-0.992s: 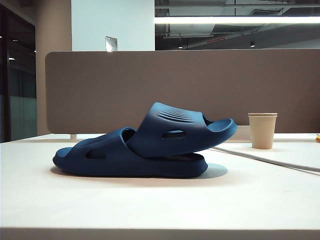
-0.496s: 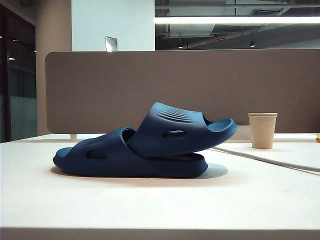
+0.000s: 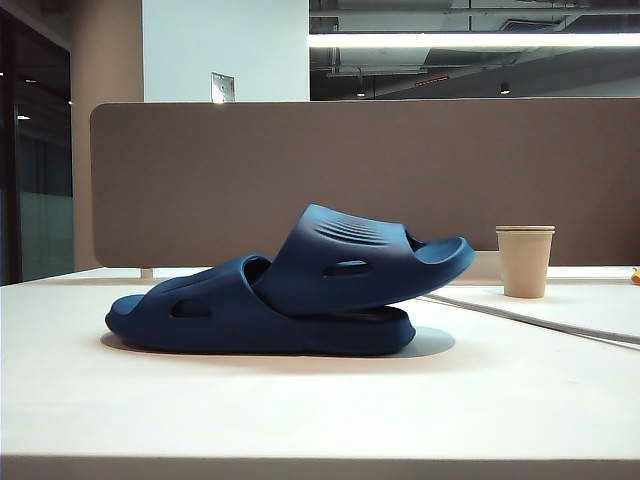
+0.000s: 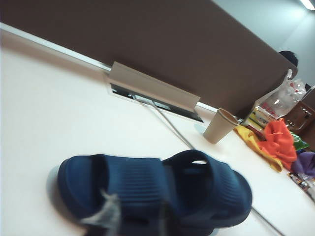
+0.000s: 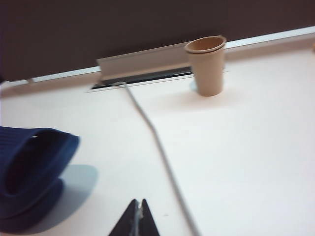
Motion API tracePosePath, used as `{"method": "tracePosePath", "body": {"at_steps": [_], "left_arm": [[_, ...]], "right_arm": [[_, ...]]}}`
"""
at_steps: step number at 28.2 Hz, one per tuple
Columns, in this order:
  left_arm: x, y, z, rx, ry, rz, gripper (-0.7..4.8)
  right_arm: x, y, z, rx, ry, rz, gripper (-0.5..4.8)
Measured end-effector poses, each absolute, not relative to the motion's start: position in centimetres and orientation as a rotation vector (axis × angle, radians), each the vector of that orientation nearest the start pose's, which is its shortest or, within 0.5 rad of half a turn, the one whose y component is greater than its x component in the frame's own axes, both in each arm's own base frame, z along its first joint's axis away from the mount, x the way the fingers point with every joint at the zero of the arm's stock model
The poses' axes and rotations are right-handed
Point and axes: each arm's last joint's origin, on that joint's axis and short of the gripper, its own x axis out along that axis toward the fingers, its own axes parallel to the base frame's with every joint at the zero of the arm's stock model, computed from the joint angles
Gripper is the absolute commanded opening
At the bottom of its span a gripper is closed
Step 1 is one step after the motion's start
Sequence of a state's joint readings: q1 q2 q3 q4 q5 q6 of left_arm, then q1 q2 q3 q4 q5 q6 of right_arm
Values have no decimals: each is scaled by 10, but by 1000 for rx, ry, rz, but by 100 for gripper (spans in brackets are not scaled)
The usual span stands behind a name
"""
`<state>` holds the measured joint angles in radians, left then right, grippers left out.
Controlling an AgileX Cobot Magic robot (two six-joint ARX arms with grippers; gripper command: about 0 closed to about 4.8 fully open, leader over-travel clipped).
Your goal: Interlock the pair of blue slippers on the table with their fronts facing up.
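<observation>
The pair of blue slippers lies interlocked in the middle of the white table (image 3: 300,410). The lower slipper (image 3: 200,315) rests flat on its sole. The upper slipper (image 3: 350,260) is tucked under the lower one's strap and tilts up to the right, strap side up. Neither gripper shows in the exterior view. In the left wrist view my left gripper (image 4: 135,219) hangs blurred just in front of the slippers (image 4: 142,182), its fingers apart with nothing between them. My right gripper (image 5: 139,202) is shut and empty over bare table, beside the slippers' end (image 5: 29,162).
A paper cup (image 3: 524,260) stands at the back right, with a grey cable (image 3: 520,318) running across the table in front of it. A brown partition (image 3: 300,170) closes the far edge. Coloured cloths and packets (image 4: 278,142) lie beyond the cup.
</observation>
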<state>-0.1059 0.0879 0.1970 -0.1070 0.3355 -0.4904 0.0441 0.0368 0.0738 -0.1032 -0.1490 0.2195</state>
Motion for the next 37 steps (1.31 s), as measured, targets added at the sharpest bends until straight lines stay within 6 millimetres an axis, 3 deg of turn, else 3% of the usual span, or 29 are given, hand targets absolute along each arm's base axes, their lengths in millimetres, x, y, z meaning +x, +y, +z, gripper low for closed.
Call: {"method": "tracePosePath", "body": {"at_steps": [4, 8, 15, 21, 30, 37], "left_arm": [[91, -18, 202, -483, 132, -398, 118], [93, -17, 192, -474, 145, -336, 77], [96, -17, 183, -256, 119, -337, 13], [96, -18, 180, -81, 91, -359, 12], [99, -18, 153, -71, 162, -362, 12], [100, -16, 152, -73, 162, -280, 12]], "right_arm": [[95, 7, 174, 193, 86, 123, -6], [97, 6, 162, 181, 123, 104, -6], [98, 6, 150, 155, 170, 101, -6], [98, 6, 151, 132, 159, 105, -6], [98, 7, 151, 124, 162, 132, -6], [97, 6, 145, 78, 218, 89, -6]]}}
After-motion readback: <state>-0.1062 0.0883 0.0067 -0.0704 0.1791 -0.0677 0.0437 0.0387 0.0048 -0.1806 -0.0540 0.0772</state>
